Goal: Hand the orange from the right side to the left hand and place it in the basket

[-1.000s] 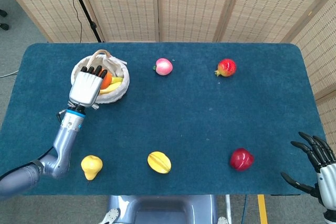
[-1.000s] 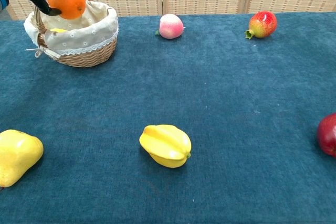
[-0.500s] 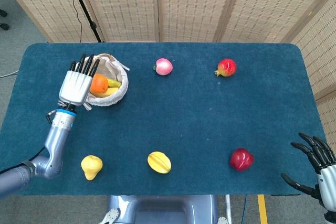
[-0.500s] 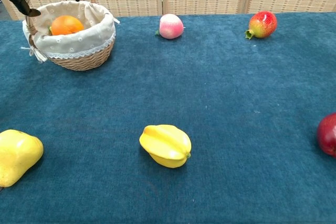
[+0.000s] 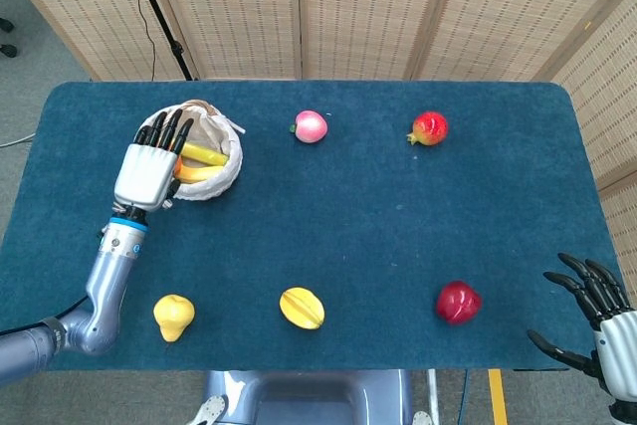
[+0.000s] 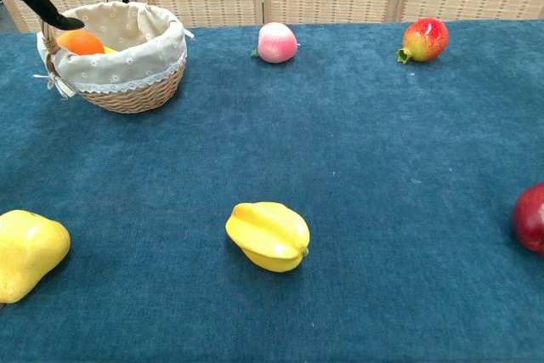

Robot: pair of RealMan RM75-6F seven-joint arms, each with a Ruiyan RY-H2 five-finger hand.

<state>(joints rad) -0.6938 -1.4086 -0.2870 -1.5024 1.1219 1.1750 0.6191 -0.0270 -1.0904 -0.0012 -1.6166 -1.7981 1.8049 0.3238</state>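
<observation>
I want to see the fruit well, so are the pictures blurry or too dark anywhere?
Head view: evenly lit and sharp, with only soft shadows under the fruit; the left hand covers part of the basket. Chest view: bright and clear too; the orange shows inside the basket, but the pear and the red fruit are cut off by the picture's edges.

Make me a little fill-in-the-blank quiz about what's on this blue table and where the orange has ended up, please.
1. The orange lies inside the ____.
2. The left hand hovers over the basket holding ____.
3. The yellow starfruit lies between the yellow pear and the dark ____ fruit.
4. The right hand, at the table's corner, has its fingers ____.

Missing words: basket; nothing; red; spread
</observation>
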